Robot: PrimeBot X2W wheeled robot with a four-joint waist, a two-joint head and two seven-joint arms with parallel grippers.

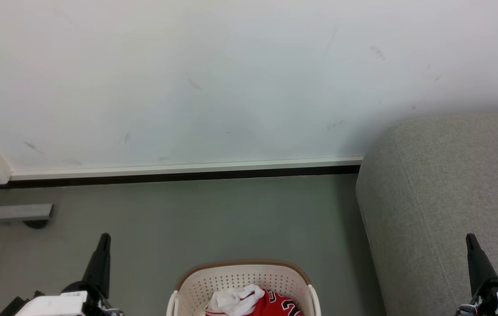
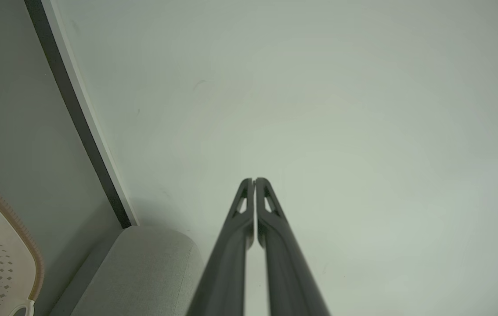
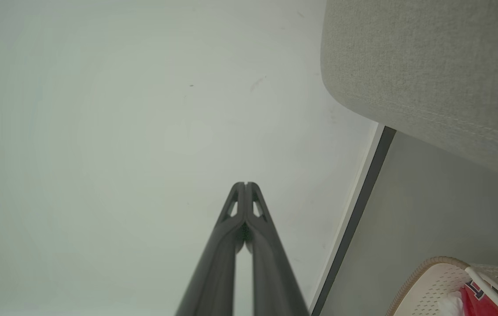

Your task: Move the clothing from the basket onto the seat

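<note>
Cream perforated basket [image 1: 240, 277] holds crumpled red-white clothing [image 1: 274, 305].

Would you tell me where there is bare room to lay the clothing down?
The seat is bare from the wall to the right gripper; so is the floor between basket and skirting. Crowded: the basket's inside, heaped with clothing.

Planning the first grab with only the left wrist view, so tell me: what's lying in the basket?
Observer: Red clothing, only a sliver of it showing, inside the basket.
Operator: Right gripper's state?
Observer: The right gripper is shut, holding nothing.
Operator: Any obstacle on the left?
Observer: A grey bar lies on the floor by the wall, far left of the basket.
</note>
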